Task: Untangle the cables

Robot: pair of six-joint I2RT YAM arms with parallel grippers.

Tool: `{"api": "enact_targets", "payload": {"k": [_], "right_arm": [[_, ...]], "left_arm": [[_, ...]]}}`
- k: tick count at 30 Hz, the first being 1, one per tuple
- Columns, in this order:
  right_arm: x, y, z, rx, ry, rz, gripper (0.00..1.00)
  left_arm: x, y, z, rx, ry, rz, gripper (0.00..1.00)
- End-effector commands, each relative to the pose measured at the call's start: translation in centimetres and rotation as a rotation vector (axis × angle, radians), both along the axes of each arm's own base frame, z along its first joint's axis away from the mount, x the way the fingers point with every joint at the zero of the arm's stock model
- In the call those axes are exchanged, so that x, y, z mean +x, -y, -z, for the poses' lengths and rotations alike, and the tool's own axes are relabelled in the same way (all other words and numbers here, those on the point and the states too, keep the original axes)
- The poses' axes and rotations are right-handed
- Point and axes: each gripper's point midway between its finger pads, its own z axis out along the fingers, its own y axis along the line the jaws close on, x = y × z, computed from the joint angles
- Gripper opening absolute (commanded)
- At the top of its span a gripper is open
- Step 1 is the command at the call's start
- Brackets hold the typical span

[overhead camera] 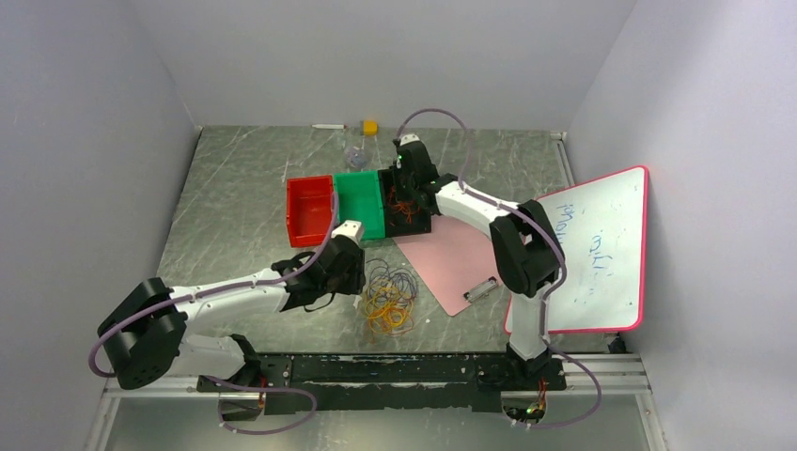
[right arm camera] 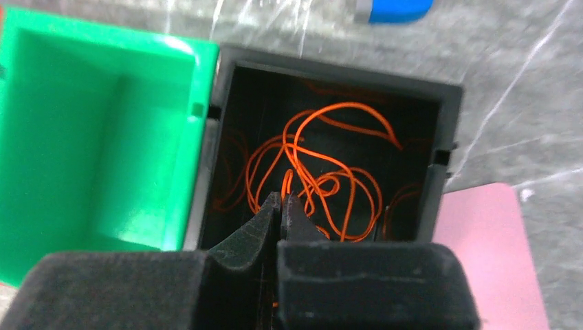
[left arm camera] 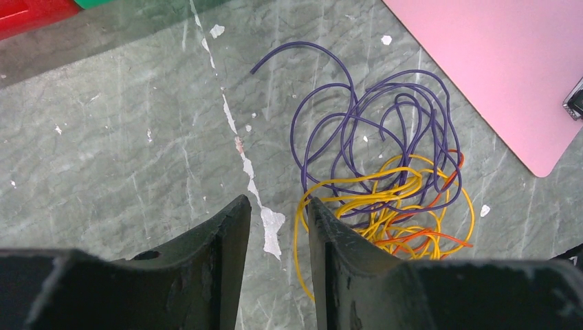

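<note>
The cables (overhead camera: 387, 299) lie in a loose tangle on the bench (overhead camera: 235, 188), near its front edge and between the two arm bases. Purple loops spread on the far side, with yellow and orange ones bunched on the near side. The left pincer (left arm camera: 275, 206) hangs just beside the tangle's left edge. Its jaws stand apart with bare bench showing between them, and they hold nothing. Its right finger (left arm camera: 330, 240) covers the outermost yellow loop. Left of the tangle the grey marbled surface runs bare toward the wall. To the right, the rounded corner of a pink sheet (overhead camera: 451, 258) comes near the purple loops without touching them.

Farther back stand a red bin (overhead camera: 308, 211), a green bin (overhead camera: 362, 202) and a black bin (right arm camera: 450, 117), set wall to wall in a row. The right pincer (right arm camera: 280, 199) hangs over the inside of the black bin with its jaws pressed together. Orange cables (right arm camera: 323, 172) curl on the bin's floor, and one strand runs up to the fingertips. Whether it is pinched cannot be told. A whiteboard (overhead camera: 592, 249) leans at the bench's right edge, overlapping the pink sheet.
</note>
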Motion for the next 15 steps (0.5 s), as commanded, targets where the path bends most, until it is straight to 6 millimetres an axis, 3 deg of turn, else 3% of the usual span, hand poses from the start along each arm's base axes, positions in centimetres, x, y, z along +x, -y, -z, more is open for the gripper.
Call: {"api": "enact_targets", "payload": {"k": [1, 7, 13, 15], "right_arm": [[-1.3, -0.1, 3.9, -0.007, -0.098, -0.027, 0.0], [-1.7, -0.3, 6.4, -0.024, -0.154, -0.037, 0.0], [-1.3, -0.1, 4.7, -0.015, -0.113, -0.022, 0.05], [-1.1, 0.0, 2.8, -0.004, -0.08, -0.016, 0.11]], "left_arm": [[0.7, 0.9, -1.1, -0.018, 0.031, 0.012, 0.42], [0.6, 0.9, -1.6, -0.035, 0.041, 0.009, 0.46], [0.6, 0.7, -2.0, -0.047, 0.048, -0.002, 0.51], [0.5, 0.7, -2.2, -0.054, 0.05, 0.003, 0.53]]}}
